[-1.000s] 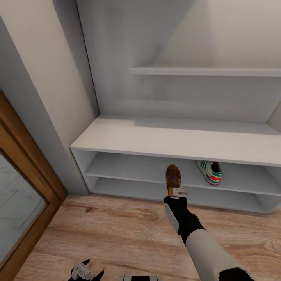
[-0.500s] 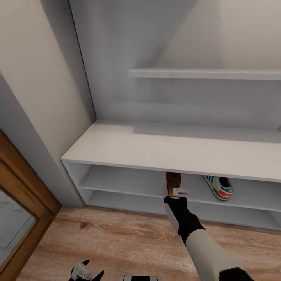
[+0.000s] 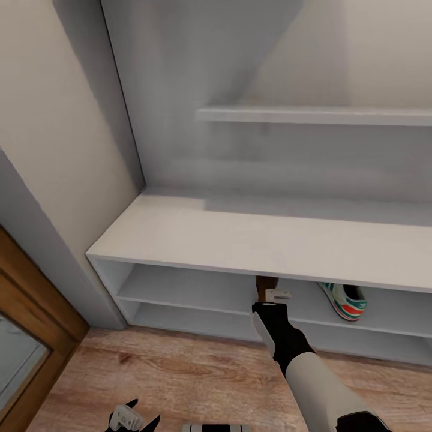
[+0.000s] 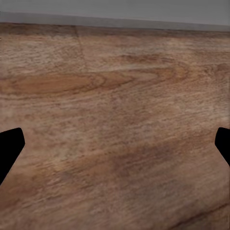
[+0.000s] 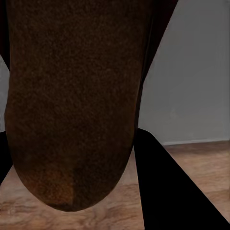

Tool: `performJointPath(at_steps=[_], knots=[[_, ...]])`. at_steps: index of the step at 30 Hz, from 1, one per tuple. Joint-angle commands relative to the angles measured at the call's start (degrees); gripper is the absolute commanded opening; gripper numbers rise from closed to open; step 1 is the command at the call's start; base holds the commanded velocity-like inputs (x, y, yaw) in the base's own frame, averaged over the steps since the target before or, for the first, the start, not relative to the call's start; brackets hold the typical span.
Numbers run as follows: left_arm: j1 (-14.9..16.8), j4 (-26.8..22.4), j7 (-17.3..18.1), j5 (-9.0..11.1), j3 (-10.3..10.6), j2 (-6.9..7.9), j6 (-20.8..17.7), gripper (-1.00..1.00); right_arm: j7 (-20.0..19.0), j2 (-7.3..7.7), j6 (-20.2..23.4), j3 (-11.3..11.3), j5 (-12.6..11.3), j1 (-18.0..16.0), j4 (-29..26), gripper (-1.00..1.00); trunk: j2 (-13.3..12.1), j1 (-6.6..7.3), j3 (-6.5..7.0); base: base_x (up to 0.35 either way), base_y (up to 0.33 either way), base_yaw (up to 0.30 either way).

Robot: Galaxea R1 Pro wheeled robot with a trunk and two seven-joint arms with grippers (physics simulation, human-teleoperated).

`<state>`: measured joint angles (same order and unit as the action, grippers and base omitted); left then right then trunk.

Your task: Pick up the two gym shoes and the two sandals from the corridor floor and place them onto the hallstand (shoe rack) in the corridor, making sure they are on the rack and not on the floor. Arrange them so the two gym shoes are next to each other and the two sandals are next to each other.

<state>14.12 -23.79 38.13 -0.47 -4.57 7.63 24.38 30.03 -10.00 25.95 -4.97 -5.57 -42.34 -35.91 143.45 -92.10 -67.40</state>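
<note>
right gripper (image 3: 268,294) clamping flat brown leather sandal (image 3: 264,284) under pale-grey hallstand (image 3: 252,237) top; left gripper (image 3: 133,415) fingers spread wide.

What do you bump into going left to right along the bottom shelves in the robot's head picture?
Wooden door frame → shoe rack's left end → brown sandal held by the right gripper → gym shoe.

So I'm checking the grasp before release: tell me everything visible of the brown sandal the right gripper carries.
The flat brown leather sandal is clamped in the right gripper, pointing away from the robot into the upper shelf row of the pale-grey hallstand, whose top board hides its front end. In the right wrist view its matte, grainy brown surface ends in a rounded tip. Whether it touches the shelf is unclear.
</note>
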Motion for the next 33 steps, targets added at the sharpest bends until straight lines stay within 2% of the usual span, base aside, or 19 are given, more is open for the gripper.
performJointPath(at_steps=[1,28,29,33], knots=[[0.0,0.0,0.5,-0.1,-0.4,-0.02,0.1,1.00,0.6,0.00,0.1,-0.2,-0.8,0.0,-0.1,-1.00,0.0,-0.01,-0.05,0.132,0.000,0.000],[0.0,0.2,0.4,-0.1,-0.4,0.02,0.1,1.00,0.6,0.00,0.1,-0.2,-0.8,0.0,-0.4,-1.00,0.0,-0.01,-0.05,0.067,0.000,0.000],[0.0,0.2,0.4,-0.1,-0.4,0.02,0.1,1.00,0.6,0.00,0.1,-0.2,-0.8,0.0,-0.4,1.00,0.0,-0.01,-0.05,0.003,0.000,0.000],[0.0,0.2,0.4,-0.1,-0.4,0.02,0.1,1.00,0.6,0.00,0.1,-0.2,-0.8,0.0,-0.4,1.00,0.0,-0.01,-0.05,0.000,0.000,0.000]])
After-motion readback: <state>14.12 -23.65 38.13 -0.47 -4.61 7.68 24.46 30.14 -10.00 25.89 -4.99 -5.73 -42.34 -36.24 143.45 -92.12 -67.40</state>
